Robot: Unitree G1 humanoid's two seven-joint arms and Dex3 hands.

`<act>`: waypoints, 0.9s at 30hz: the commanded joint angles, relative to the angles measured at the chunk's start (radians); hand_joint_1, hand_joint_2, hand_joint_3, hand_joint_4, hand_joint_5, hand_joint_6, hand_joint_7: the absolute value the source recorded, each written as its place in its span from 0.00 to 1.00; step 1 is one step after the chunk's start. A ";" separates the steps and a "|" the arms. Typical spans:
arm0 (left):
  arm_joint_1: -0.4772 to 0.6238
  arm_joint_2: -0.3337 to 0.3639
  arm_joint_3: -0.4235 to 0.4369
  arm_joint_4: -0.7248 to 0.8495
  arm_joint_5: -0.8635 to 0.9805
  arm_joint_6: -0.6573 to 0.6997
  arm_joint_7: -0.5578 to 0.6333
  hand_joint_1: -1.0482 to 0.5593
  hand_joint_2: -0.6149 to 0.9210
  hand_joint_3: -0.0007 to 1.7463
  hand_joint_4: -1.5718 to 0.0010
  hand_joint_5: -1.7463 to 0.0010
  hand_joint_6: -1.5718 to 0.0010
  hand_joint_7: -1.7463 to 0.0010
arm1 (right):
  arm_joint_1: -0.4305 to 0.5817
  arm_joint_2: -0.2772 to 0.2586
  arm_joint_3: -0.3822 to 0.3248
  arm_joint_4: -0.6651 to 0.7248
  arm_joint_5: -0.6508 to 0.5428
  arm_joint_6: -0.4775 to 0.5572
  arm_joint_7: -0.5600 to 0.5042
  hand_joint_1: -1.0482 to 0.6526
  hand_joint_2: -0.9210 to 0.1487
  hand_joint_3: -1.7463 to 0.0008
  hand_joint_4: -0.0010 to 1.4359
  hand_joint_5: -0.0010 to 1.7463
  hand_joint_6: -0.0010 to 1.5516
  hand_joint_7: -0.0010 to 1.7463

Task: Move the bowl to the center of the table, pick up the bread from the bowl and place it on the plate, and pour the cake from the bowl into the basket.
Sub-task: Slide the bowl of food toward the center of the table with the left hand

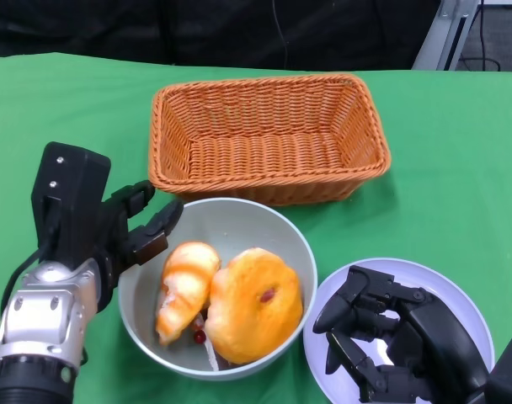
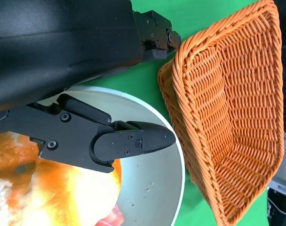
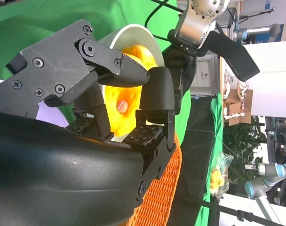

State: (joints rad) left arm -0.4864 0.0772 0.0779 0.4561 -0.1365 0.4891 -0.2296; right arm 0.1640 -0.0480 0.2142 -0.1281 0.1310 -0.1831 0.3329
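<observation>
On the green desk (image 1: 458, 151), near its front edge, sits a pale grey bowl (image 1: 239, 220). Two baked items lie inside: a long croissant-like bread (image 1: 186, 286) on the robot's left and a round orange cake (image 1: 254, 305) with a red spot on top, the two touching. Something small and red shows between them at the bowl's bottom; too little is visible to tell what.

Left hand (image 1: 113, 231): at the bowl's left rim. Fingers (image 1: 159, 227) are open at the rim, one reaching over the edge into the bowl, the others outside it by the basket's near left corner. Left wrist view confirms a finger (image 2: 133, 141) lying inside over the pale wall, just beside the bread (image 2: 53, 188).

Right hand (image 1: 386, 332): hovers over a pale lilac plate (image 1: 458, 295) that stands just right of the bowl, rims close together. Fingers (image 1: 357, 295) are nearly closed, loosely bent and holding nothing, tips toward the bowl. Right wrist view looks past the fingers (image 3: 157, 94) to the cake (image 3: 129, 103) inside the bowl (image 3: 133, 35).

Behind the bowl stands a rectangular orange wicker basket (image 1: 269, 139), its near wall just beside the bowl's far rim. Whether they touch cannot be told. Basket holds nothing visible.
</observation>
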 commanded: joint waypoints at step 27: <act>0.084 0.030 0.011 -0.135 -0.018 0.029 0.019 0.31 1.00 0.29 0.96 0.98 0.96 0.99 | 0.013 -0.007 -0.013 0.000 -0.007 -0.013 0.004 0.49 0.31 0.47 0.51 0.90 0.48 0.73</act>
State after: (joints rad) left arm -0.4197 0.0814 0.0773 0.3334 -0.1595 0.5201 -0.2232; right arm 0.1709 -0.0501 0.2099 -0.1282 0.1158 -0.1866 0.3371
